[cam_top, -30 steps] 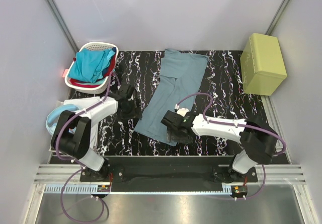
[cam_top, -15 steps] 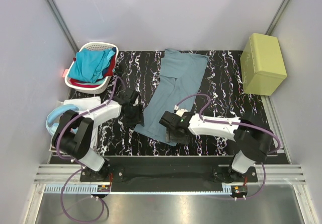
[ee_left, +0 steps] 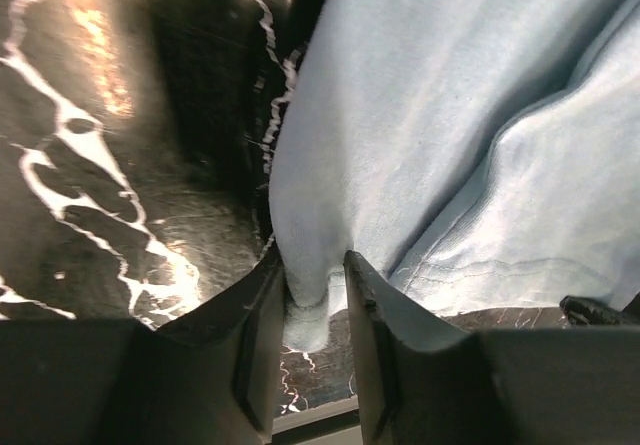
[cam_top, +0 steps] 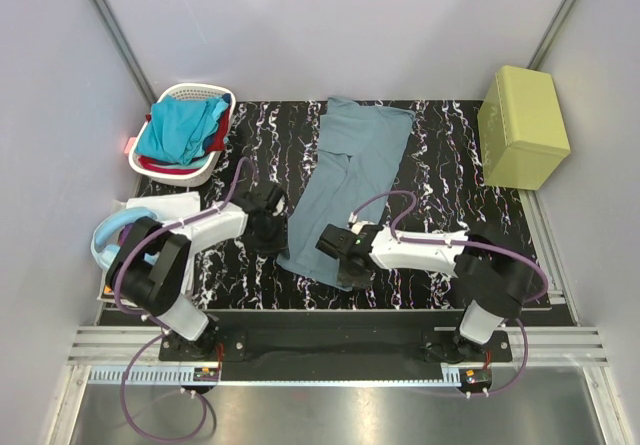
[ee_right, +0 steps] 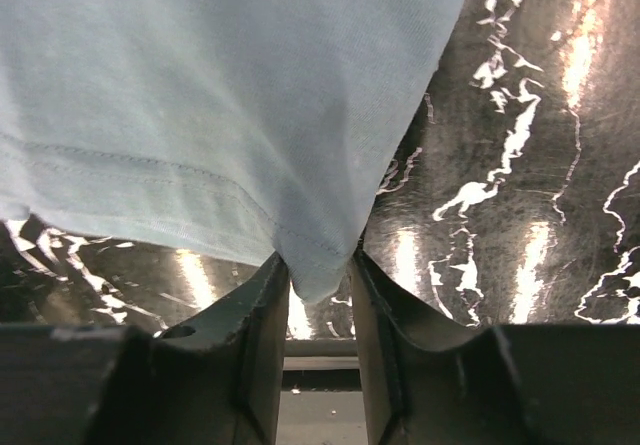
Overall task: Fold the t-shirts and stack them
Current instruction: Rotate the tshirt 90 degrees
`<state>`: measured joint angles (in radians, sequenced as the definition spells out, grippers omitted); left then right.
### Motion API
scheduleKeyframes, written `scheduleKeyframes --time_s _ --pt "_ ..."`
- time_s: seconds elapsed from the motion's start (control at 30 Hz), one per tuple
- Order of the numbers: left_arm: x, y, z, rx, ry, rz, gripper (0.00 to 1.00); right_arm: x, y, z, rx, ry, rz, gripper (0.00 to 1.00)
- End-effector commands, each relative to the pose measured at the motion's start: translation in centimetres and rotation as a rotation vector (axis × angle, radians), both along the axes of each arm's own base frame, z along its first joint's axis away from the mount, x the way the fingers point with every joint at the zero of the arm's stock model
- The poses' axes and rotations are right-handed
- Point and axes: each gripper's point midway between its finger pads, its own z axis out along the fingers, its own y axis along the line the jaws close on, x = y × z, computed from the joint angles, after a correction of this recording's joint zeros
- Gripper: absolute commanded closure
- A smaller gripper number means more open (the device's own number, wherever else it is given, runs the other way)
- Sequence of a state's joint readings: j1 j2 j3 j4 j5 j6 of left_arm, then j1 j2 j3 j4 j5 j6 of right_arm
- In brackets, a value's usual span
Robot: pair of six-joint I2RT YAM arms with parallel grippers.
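Observation:
The grey-blue t-shirt lies as a long strip slanting across the black marbled table. My left gripper is at the shirt's near left corner; in the left wrist view its jaws are closing on a bunched fold of the grey-blue cloth. My right gripper is at the near right corner; in the right wrist view it pinches the hemmed corner. The turquoise t-shirt and the red one lie crumpled in the white basket.
A yellow-green box stands at the table's far right. A light blue object and a white item sit off the table's left edge. Grey walls enclose the sides and back.
My left gripper has moved right onto the shirt's near left corner. My right gripper has lowered slightly at the near edge. The shirt's near end has narrowed slightly.

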<state>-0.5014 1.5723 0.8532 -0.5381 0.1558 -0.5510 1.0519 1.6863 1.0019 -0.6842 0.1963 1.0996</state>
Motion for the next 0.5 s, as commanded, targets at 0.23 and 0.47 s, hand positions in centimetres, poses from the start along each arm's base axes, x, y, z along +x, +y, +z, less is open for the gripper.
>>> scheduleKeyframes --time_s 0.23,0.47 --pt "-3.6 -2.2 0.7 -0.063 0.033 -0.078 0.74 -1.1 -1.9 1.3 -0.004 -0.001 -0.060 0.97" --pt "-5.5 -4.4 2.3 -0.104 0.028 -0.148 0.76 -1.5 -4.9 4.1 -0.053 -0.039 -0.102 1.00"
